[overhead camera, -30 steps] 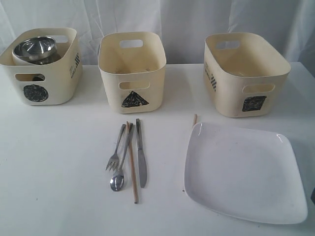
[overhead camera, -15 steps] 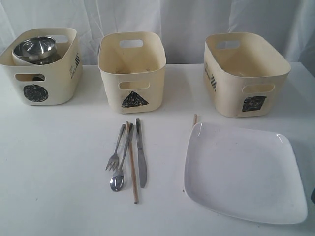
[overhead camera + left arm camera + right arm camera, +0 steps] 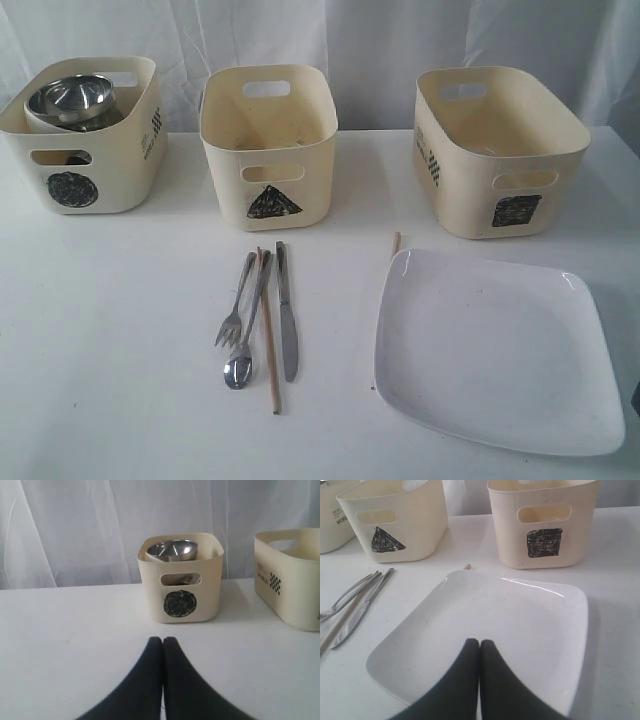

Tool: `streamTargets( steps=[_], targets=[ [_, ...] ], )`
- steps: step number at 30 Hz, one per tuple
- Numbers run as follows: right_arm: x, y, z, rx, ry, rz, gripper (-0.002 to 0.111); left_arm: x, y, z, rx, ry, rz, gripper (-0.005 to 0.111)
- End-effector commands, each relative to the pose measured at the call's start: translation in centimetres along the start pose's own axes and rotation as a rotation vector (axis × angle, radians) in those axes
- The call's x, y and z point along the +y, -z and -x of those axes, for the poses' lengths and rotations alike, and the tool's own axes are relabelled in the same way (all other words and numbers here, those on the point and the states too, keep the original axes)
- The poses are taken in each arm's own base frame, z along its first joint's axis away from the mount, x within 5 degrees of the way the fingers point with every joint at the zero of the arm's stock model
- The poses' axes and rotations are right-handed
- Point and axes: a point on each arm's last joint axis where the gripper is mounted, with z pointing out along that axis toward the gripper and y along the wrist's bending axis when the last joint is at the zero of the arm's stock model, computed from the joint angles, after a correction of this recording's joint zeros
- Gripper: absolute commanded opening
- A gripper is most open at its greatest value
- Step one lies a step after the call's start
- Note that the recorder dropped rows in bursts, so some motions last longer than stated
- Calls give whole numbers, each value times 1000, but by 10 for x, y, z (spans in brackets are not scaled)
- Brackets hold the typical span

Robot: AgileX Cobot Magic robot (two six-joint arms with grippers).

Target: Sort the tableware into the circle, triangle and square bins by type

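Cream circle bin (image 3: 80, 150) holds steel bowl (image 3: 72, 97). Triangle bin (image 3: 268, 150) side print (image 3: 267, 574) reads "WOR…", the rest unclear. Fork (image 3: 236, 305), spoon (image 3: 240, 368), knife (image 3: 287, 320) and chopstick (image 3: 270, 350) lie before it. White plate (image 3: 490, 350) lies before square bin (image 3: 500, 160). Left gripper (image 3: 163, 640) and right gripper (image 3: 479, 642) are pressed together, empty.

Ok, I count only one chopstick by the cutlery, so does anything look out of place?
Yes: a second chopstick lies mostly hidden under the plate, only its tip showing past the rim, apart from the other chopstick beside the knife.
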Motion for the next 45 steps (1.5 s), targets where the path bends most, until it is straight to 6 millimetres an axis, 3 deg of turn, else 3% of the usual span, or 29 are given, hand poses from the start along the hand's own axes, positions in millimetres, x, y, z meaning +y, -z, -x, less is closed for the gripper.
streamTargets(
  steps=[1,7,32,38,45],
  targets=[
    [0,0,1,-14,10,-7,0,0,0,-3,22,-2,-3,0],
    [0,0,1,-14,10,-7,0,-1,1,-6,53,-88,-10,0],
    [0,0,1,-14,-40,2,0,-1,1,-4,38,-89,-7,0],
    [6,5,23,-188,-452,99,0,-1,1,-4,38,-89,-7,0],
    [13,29,70,-371,-436,158,0,-1,1,-4,38,-89,-7,0]
  ],
)
